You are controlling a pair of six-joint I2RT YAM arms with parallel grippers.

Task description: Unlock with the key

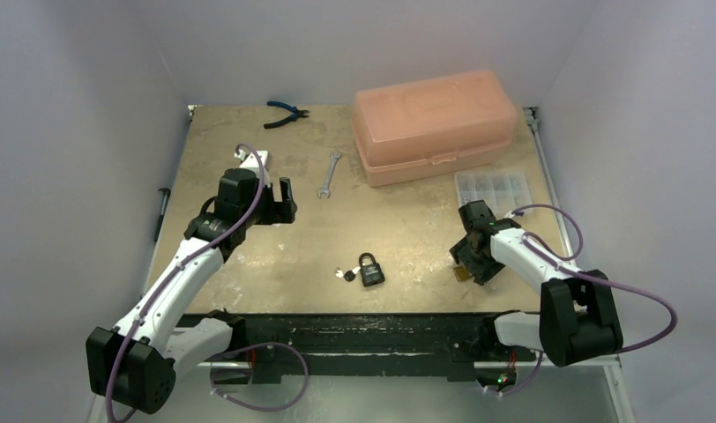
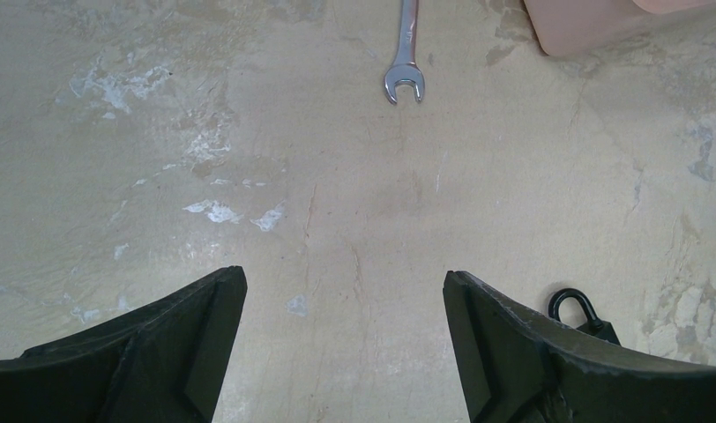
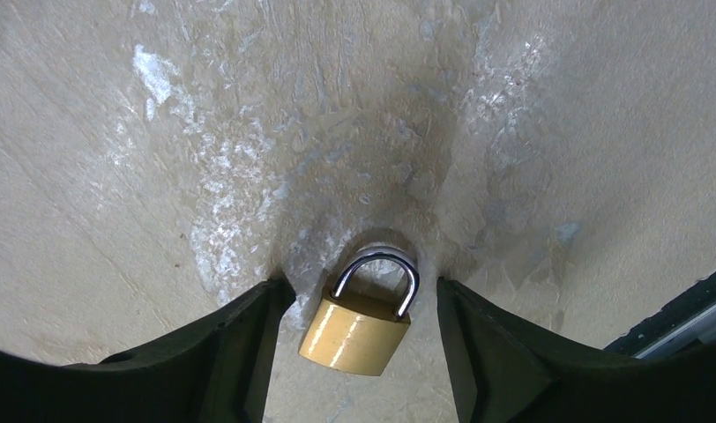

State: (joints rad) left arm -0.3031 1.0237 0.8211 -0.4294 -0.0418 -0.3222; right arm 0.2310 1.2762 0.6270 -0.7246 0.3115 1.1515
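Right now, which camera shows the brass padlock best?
The right wrist view: the brass padlock lies close up, whole, between the right end effector's fingers. The top view catches only a sliver under that arm; the left wrist view misses it.

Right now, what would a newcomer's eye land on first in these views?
The big pink box at the far edge of the table stands out first. Next, a brass padlock lies inside the open right pincer near the table's right front, with gaps showing on both sides. A black padlock with a key beside it lies mid-table near the front edge.
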